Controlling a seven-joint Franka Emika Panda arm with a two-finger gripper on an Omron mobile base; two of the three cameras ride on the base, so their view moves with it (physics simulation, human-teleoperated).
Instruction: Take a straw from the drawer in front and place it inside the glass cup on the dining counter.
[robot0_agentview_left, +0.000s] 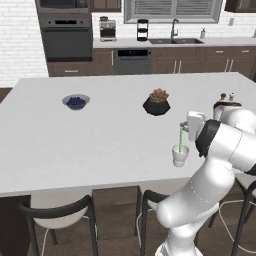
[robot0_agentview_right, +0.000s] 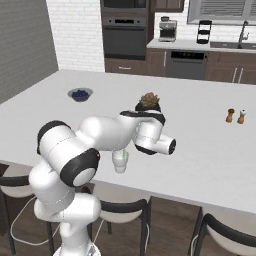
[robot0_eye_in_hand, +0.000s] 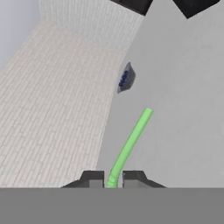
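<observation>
Two dark finger tips of the gripper (robot0_eye_in_hand: 112, 178) rise at the bottom of the hand view, drawn narrow and pinching the bent end of the straw (robot0_eye_in_hand: 131, 142); its bright green shaft runs away from them over the white dining counter (robot0_eye_in_hand: 183, 109); in the left base view the straw (robot0_agentview_left: 180, 136) stands nearly upright with its lower end inside the glass cup (robot0_agentview_left: 180, 155), its top held at the gripper (robot0_agentview_left: 185, 126); the cup sits near the front edge of the dining counter (robot0_agentview_left: 100, 135), above the black chairs (robot0_agentview_left: 60, 215); from the right base view the glass cup (robot0_agentview_right: 120, 161) shows just below the arm, the straw itself hidden; farther back on the slab are a small bowl of blueberries (robot0_agentview_left: 76, 102), a potted succulent in a dark faceted pot (robot0_agentview_left: 157, 102), and two shakers (robot0_agentview_right: 235, 116) close together to the right; no writing, label or brand can be read anywhere
</observation>
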